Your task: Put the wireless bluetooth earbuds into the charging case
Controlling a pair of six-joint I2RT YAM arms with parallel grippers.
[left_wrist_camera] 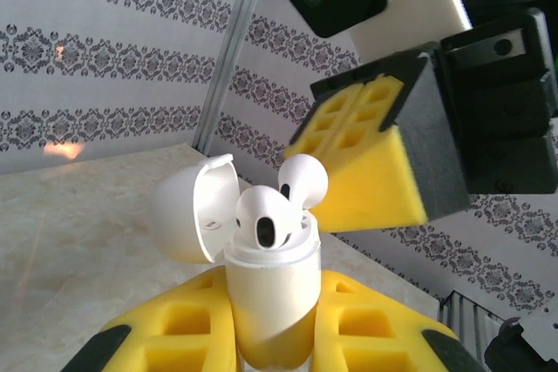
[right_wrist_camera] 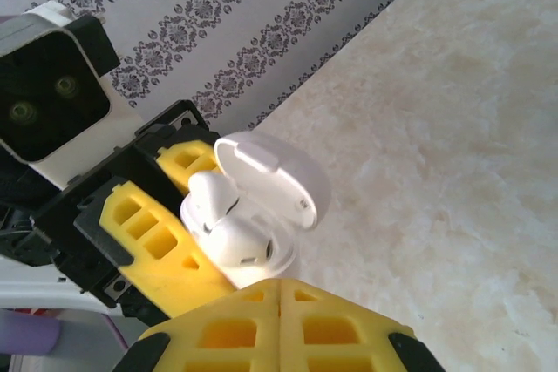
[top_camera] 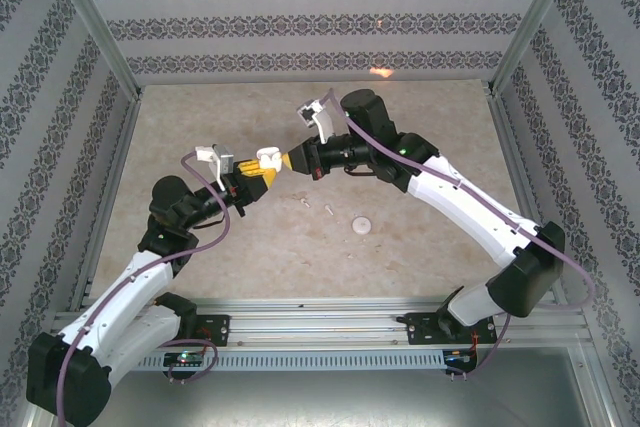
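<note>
Marbled tabletop (top_camera: 420, 267), above it: my left gripper (top_camera: 258, 173) clamps the open case (left_wrist_camera: 270, 298) steady so my right gripper (top_camera: 291, 160), jaws together, can presumably press both earbuds (left_wrist_camera: 266, 218) home.

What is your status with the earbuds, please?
Left gripper shut on case. Right gripper shut, empty, close by. Two earbuds in case, lid open. Small white bits on table.

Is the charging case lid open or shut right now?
Open: the lid stands hinged back from the charging case, two earbuds showing inside.
</note>
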